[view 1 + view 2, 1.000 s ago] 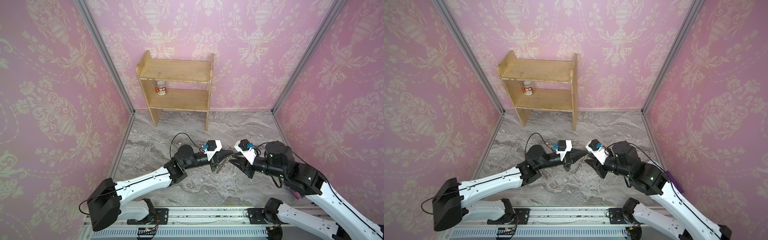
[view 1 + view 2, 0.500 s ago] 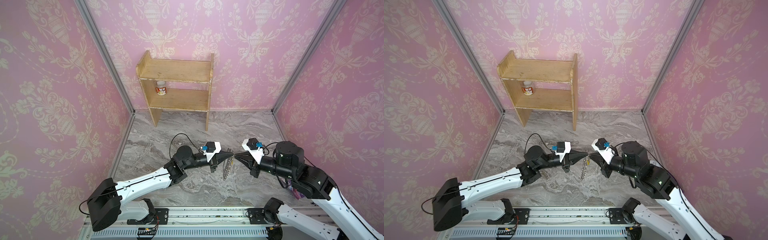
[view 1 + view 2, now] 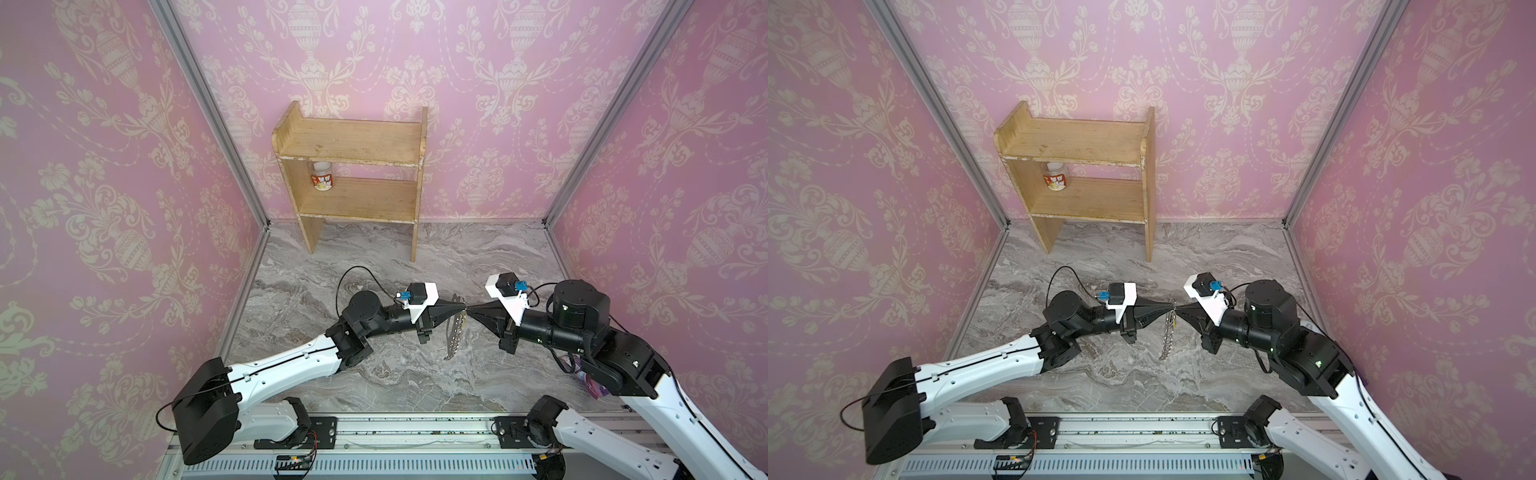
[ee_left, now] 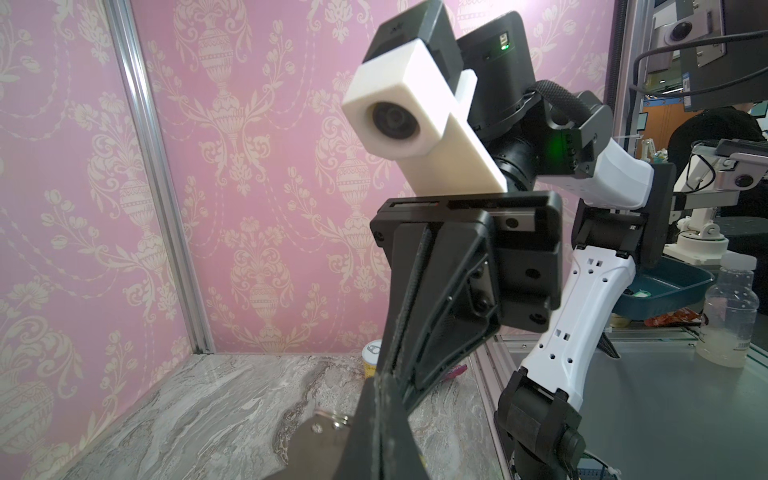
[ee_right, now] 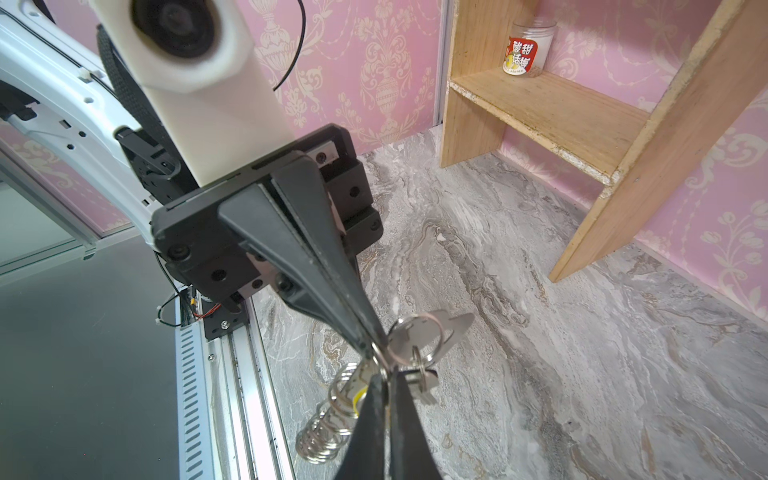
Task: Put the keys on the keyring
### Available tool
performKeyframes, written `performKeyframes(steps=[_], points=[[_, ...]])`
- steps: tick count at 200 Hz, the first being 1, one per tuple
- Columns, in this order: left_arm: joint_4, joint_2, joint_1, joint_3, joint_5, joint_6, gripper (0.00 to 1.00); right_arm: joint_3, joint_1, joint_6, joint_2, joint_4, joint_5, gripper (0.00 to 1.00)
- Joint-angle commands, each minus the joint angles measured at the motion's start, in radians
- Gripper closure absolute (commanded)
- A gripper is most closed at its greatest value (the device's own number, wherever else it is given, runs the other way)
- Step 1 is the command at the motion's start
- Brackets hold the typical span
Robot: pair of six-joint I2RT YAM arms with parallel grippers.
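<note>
left gripper [image 4: 376,388]: black tapered fingers pressed together, tips meeting the right gripper's
right gripper [image 4: 390,361]: black wedge fingers closed, under its white wrist camera housing [image 4: 399,116]
flat grey metal keyring plate [image 4: 309,444]: edge hidden behind the left fingers
backdrop: grey marbled tabletop [image 4: 208,407], pink damask wall [image 4: 249,166], small yellow can [image 4: 371,357]

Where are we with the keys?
Done: the keyring hangs in the air from the shut left gripper. A yellow bit, perhaps a key, shows among its rings. In hand: the right gripper is shut at its upper end. Left: any other key; none is in view.
</note>
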Motion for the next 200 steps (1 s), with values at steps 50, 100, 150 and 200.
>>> performKeyframes(steps=[50,100,150,200], points=[[0.059,-0.010,0.002,0.006,-0.002,-0.002,1.00,-0.049,0.006,0.046,-0.020,0.023,-0.076,0.89],[0.084,0.005,0.002,-0.010,-0.005,-0.028,1.00,-0.088,0.006,0.070,-0.056,0.036,-0.072,0.90],[0.130,0.019,0.002,-0.051,-0.011,-0.070,1.00,-0.124,0.005,0.084,-0.067,0.063,-0.063,0.89],[0.168,0.038,0.002,-0.085,-0.019,-0.074,1.00,-0.116,0.006,0.091,-0.069,0.064,-0.065,0.84]])
